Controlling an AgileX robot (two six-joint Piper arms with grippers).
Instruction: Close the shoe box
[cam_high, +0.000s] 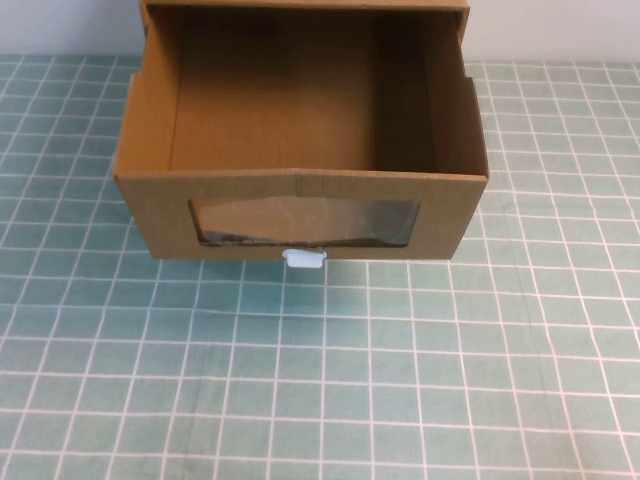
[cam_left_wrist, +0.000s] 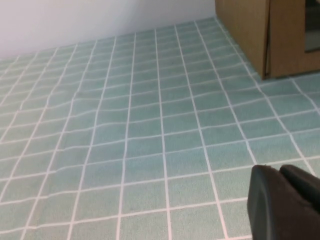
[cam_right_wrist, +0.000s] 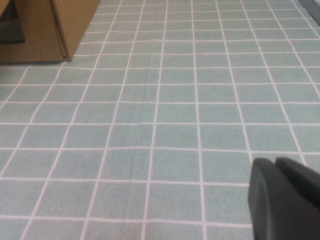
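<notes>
while the drawer (cam_high: 300, 130) of the shoe box (cam_high: 300, 215) stands pulled out toward the robot, its interior shows bare cardboard floor and walls, with no contents visible. the box sits at the far centre of the table (cam_high: 320, 380); its outer sleeve (cam_high: 300, 8) is only partly visible at the top edge of the high view. the front panel carries a window (cam_high: 303, 222) of creased clear film, and a small white tab (cam_high: 304, 260) projects just under the window, at the panel's lower edge.

the drawer's front edge runs roughly parallel to the table's near side. open green grid mat lies in front of the box and along both of its sides.

neither arm appears in the high view. the left gripper (cam_left_wrist: 290, 202) shows only as a dark shape in the left wrist view, high over the mat, well apart from the box corner (cam_left_wrist: 267, 40). the right gripper (cam_right_wrist: 285, 197) shows likewise in the right wrist view, well apart from the box corner (cam_right_wrist: 60, 25). whether either claw is wide or narrow cannot be told.
</notes>
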